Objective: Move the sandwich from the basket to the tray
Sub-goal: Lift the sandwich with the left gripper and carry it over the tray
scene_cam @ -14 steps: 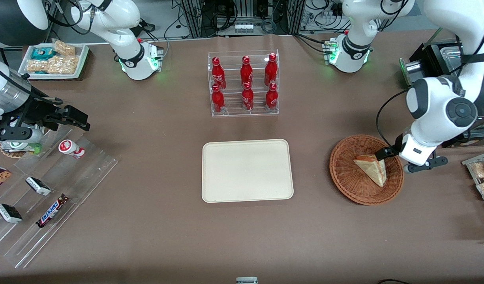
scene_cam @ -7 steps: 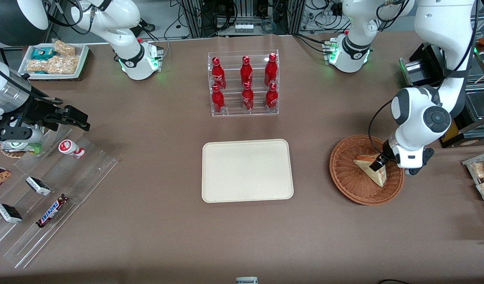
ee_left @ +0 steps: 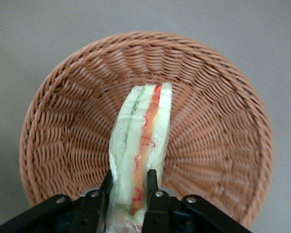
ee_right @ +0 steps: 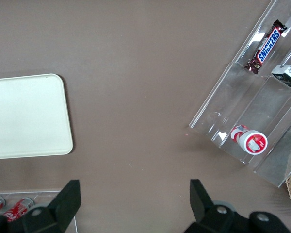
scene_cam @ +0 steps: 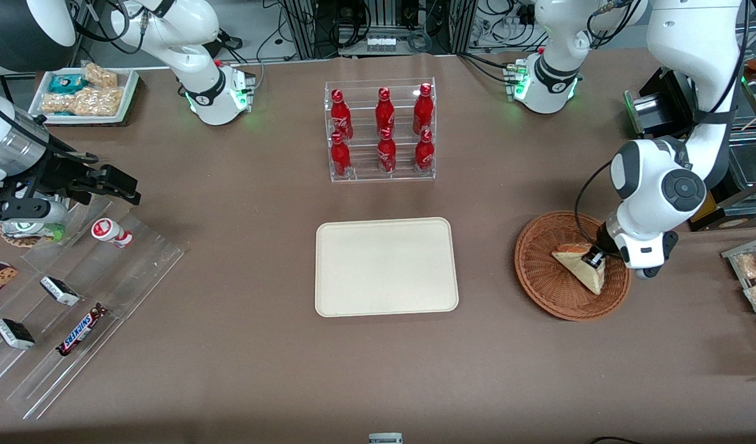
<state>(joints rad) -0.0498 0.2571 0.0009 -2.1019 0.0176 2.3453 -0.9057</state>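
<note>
Left wrist view shows the claw [ee_left: 127, 196] closed narrowly on the sandwich [ee_left: 141, 145], one finger [ee_left: 151, 187] pressed to each side of the wrapped wedge, which stands on edge inside the basket [ee_left: 63, 111]. Front view puts the basket [scene_cam: 541, 280] at the frame's right on the worktop [scene_cam: 230, 370], well apart from the tray [scene_cam: 328, 296] at centre.
</note>
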